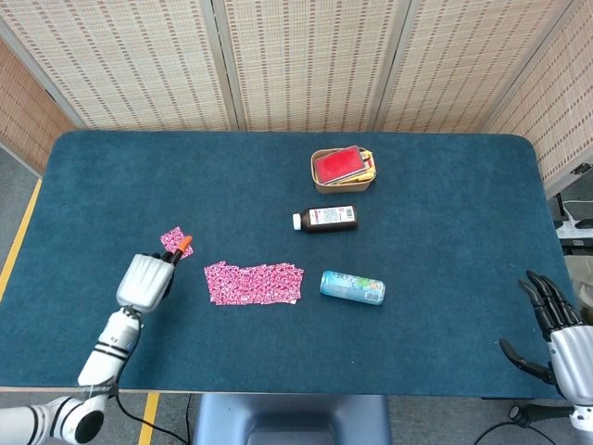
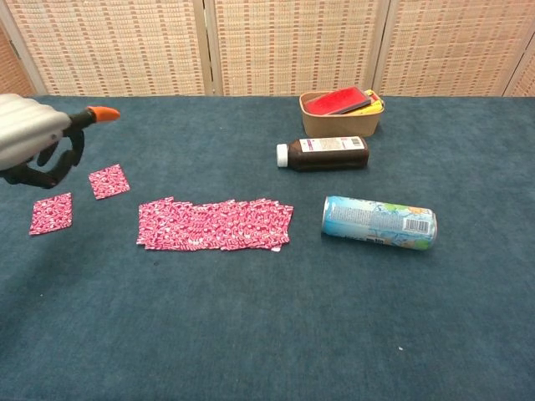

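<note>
Fingers (image 2: 52, 159) of the left hand (image 2: 33, 138) curl inward, grasping nothing, above two pink sachets (image 2: 109, 180).

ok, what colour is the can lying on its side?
Light blue-green with a printed label; the can shows best in the chest view.

bottle: dark brown plastic bottle (image 2: 324, 154) on its side
can: light blue drink can (image 2: 379, 223) on its side
bowl: tan rectangular bowl (image 2: 338, 124) holding a red flat packet (image 2: 337, 101)
</note>
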